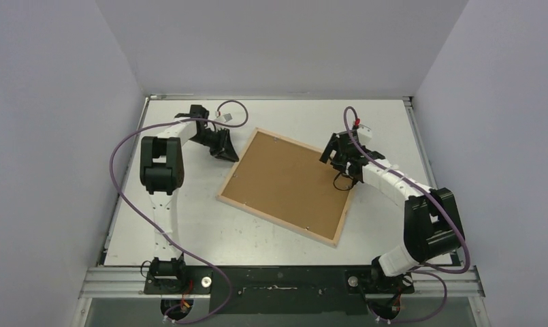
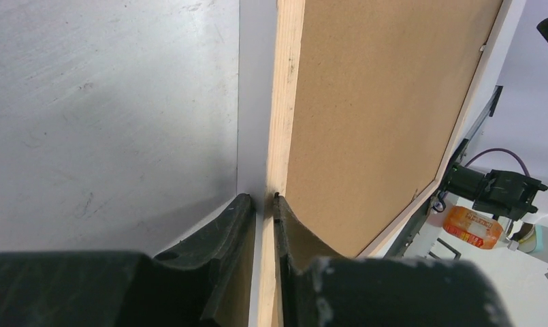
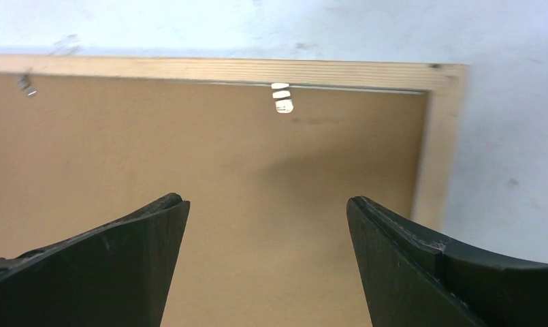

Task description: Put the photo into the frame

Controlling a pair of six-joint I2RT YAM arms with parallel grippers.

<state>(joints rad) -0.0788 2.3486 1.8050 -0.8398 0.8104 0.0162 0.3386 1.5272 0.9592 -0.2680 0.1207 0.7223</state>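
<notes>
The frame [image 3: 223, 70] is made of pale, bare-looking wood, and fine grain lines are seen along its slats. The backing panel [image 3: 223, 157] is of brown fibreboard, matt and even. A bright metallic glint is given off by a small tab [image 3: 281, 97] at its edge. The table [image 1: 210, 231] is finished smooth and white, though scuffed. The fingers [image 3: 121, 266] of the right end effector [image 3: 267, 201] are formed of black plastic, matt and lightly scratched.

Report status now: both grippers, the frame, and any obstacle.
Left gripper shut on frame edge. Right gripper open above backing panel. Photo not in view; panel fills frame.
</notes>
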